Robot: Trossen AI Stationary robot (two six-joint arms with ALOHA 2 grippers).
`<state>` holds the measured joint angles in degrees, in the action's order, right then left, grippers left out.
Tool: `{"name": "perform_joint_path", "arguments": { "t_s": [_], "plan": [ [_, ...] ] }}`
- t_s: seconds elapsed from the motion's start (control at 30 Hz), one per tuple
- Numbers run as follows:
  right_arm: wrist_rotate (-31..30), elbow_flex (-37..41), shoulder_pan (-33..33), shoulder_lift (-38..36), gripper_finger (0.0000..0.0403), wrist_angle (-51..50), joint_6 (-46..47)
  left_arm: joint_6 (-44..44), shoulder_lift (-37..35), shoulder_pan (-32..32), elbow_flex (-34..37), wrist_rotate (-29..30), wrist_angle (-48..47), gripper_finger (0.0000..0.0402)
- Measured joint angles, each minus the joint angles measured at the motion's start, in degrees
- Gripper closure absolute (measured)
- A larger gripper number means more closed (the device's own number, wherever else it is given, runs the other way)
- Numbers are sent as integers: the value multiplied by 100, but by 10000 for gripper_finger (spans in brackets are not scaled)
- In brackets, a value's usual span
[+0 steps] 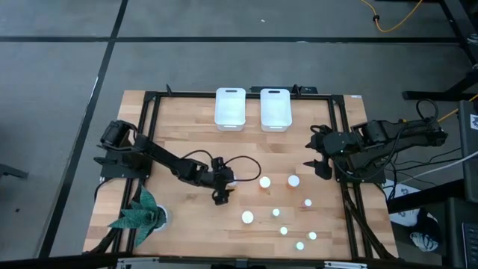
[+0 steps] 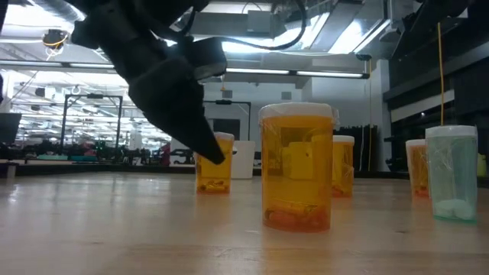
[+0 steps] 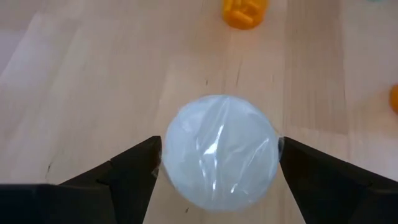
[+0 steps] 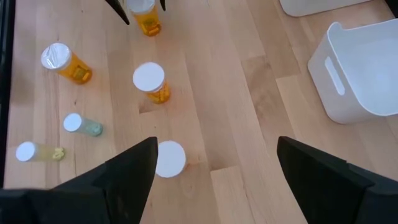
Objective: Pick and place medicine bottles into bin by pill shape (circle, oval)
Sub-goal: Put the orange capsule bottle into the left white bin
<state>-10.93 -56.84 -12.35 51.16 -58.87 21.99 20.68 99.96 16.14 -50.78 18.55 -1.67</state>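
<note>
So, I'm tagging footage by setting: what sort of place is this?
Probably a robotics lab or workshop hall: a black-framed wooden table on grey floor, ceiling strip lights over rows of distant equipment, and a yellow cable trailing across the floor.

The table was pale wood planking, smooth with a soft sheen. The orange bottles were glossy translucent plastic, and the cap between the left gripper's matt black fingers was shiny white plastic. At twelve o'clock in the overhead picture, two bins were smooth, frosted white plastic. The frame looked like matt black metal.
</note>
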Motion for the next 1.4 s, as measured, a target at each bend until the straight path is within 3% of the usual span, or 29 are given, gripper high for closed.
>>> {"name": "perform_joint_path", "arguments": {
  "t_s": [0.5, 0.87, 1.0, 1.2, 1.4],
  "plan": [
    [-1, 0, 1, 0, 73, -15, 1, -34, -48, 57, 0, 30, 11, 94],
    [-1, 0, 0, 0, 73, -15, 1, -26, -48, 52, 0, 57, 323, 189],
    [-1, 0, 0, 0, 73, -15, 1, -27, -48, 50, 0, 428, 555, 220],
    [-1, 0, -1, 0, 73, -15, 1, -87, -69, -5, 0, 1225, 555, 222],
    [-1, 0, -1, -2, 73, -15, 1, -512, -459, -512, -384, 1848, 448, 221]
  ]
}}
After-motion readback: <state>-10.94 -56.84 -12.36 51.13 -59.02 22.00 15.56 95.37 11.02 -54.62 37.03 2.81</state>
